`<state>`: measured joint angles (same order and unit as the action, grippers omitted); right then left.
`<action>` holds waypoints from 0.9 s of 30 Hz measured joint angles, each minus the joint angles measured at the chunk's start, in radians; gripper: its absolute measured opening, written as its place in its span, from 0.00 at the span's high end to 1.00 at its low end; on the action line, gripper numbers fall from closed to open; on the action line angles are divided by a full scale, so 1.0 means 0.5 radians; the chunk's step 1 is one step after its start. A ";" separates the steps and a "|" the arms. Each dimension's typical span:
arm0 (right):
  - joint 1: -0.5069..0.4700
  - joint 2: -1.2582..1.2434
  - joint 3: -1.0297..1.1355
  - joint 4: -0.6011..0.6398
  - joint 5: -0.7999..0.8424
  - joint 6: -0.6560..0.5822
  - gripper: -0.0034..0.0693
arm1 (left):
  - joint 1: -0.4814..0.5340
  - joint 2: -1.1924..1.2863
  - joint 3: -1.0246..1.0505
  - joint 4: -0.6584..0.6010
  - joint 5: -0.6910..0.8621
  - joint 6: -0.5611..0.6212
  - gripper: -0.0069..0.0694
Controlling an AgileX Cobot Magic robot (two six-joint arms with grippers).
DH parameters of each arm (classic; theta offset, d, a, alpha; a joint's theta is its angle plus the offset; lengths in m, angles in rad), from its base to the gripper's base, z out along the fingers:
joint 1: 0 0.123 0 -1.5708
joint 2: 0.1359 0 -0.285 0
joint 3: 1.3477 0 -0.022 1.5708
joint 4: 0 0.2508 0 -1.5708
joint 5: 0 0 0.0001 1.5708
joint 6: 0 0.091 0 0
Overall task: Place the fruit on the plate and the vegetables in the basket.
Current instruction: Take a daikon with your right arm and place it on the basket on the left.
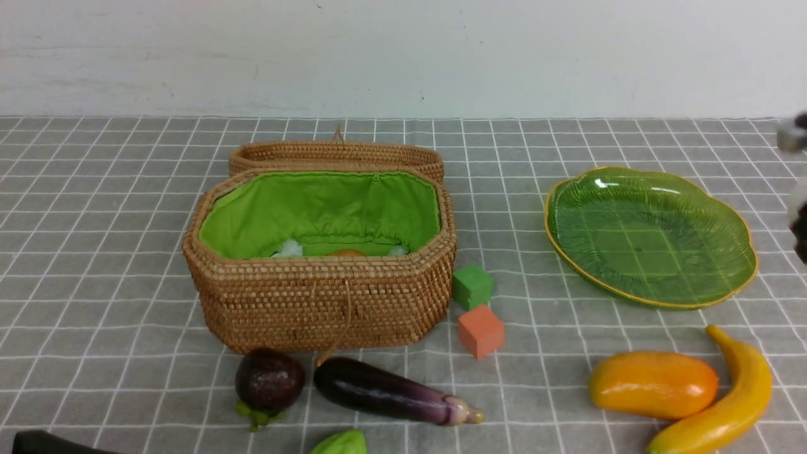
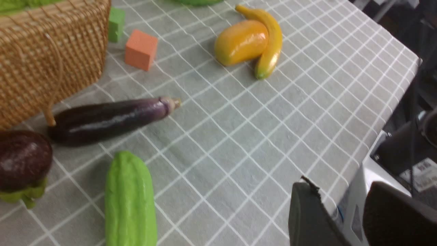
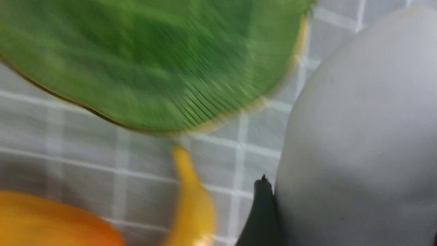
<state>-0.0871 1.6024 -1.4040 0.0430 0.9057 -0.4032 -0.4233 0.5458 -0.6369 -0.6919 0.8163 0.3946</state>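
Front view: the left arm (image 1: 44,442) is only a dark sliver at the near left corner. The right arm (image 1: 799,217) pokes in at the right edge, beside the plate (image 1: 725,277). The basket (image 1: 321,302) stands open mid-table.

Left wrist view: the left gripper (image 2: 351,218) hangs over the table's near edge, its fingers (image 2: 309,218) partly apart and holding nothing. The eggplant (image 2: 109,118) and the purple fruit (image 2: 22,160) lie in front of the basket.

Right wrist view: this view is blurred. The right gripper (image 3: 351,205) hovers to the right of the banana (image 3: 191,205), which touches the orange fruit (image 3: 51,222) just short of the plate's rim. A grey shape fills the view there, held between the gripper's fingers.
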 joint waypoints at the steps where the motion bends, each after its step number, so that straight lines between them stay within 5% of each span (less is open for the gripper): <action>1: 0.046 -0.032 -0.055 0.130 0.000 -0.042 0.24 | 0.000 0.000 0.000 0.000 -0.026 0.000 0.60; 7: 0.585 -0.012 -0.465 1.110 -0.013 -0.491 0.24 | 0.000 0.018 0.000 0.003 -0.135 0.000 0.60; 12: 0.929 0.314 -0.773 1.437 -0.178 -0.688 0.24 | 0.000 0.056 0.002 0.011 -0.149 0.000 0.60; 23: 1.142 0.973 -1.172 1.168 -0.266 -0.604 0.24 | 0.000 0.063 0.002 0.018 -0.149 0.000 0.60; 27: 1.142 0.967 -1.185 1.136 -0.259 -0.584 0.13 | 0.000 0.063 0.002 0.018 -0.146 0.000 0.60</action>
<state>0.4840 2.0859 -1.9963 0.6111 0.7763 -0.6952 -0.4233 0.5773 -0.6360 -0.6831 0.7435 0.3946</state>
